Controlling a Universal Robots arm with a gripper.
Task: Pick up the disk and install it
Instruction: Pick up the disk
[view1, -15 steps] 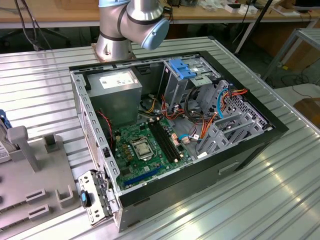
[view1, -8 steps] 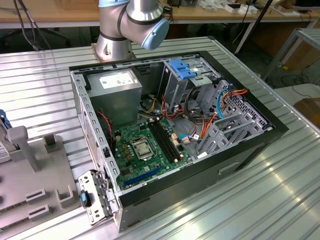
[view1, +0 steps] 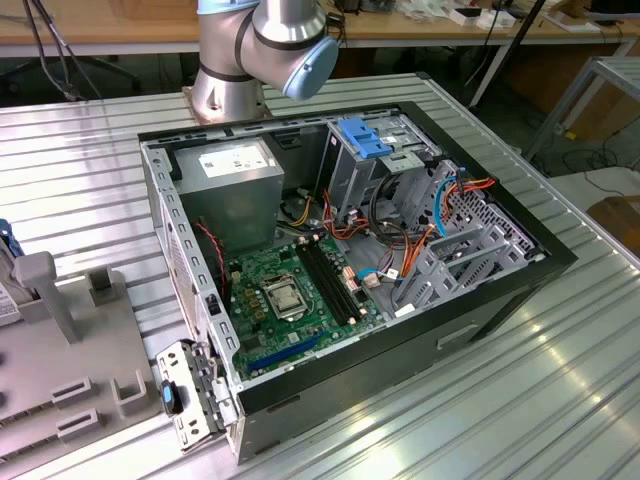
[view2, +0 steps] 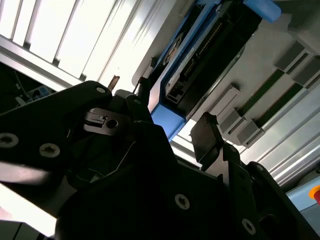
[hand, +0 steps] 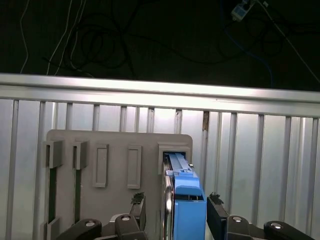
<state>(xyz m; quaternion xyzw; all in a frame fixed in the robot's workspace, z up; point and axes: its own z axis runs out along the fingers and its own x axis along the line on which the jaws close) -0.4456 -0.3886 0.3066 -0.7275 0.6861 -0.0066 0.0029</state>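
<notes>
The gripper (hand: 177, 201) hangs released, its fingers (hand: 216, 206) spread one to each side of the disk (hand: 186, 192). The disk stands on edge in a slot of the grey holder (hand: 115, 145), which sits at the lower left of the exterior view, right beside the open computer case (view1: 400, 372) at that view's centre. I judge this to be the pick-up step with the grasp not yet made; a sound grip calls for both fingers meeting the disk's flat sides evenly, then a straight pull out of the slot.

Ribbed table (view1: 560, 400) bears computer case (view1: 400, 372), seemingly a rack (view1: 60, 345).
</notes>
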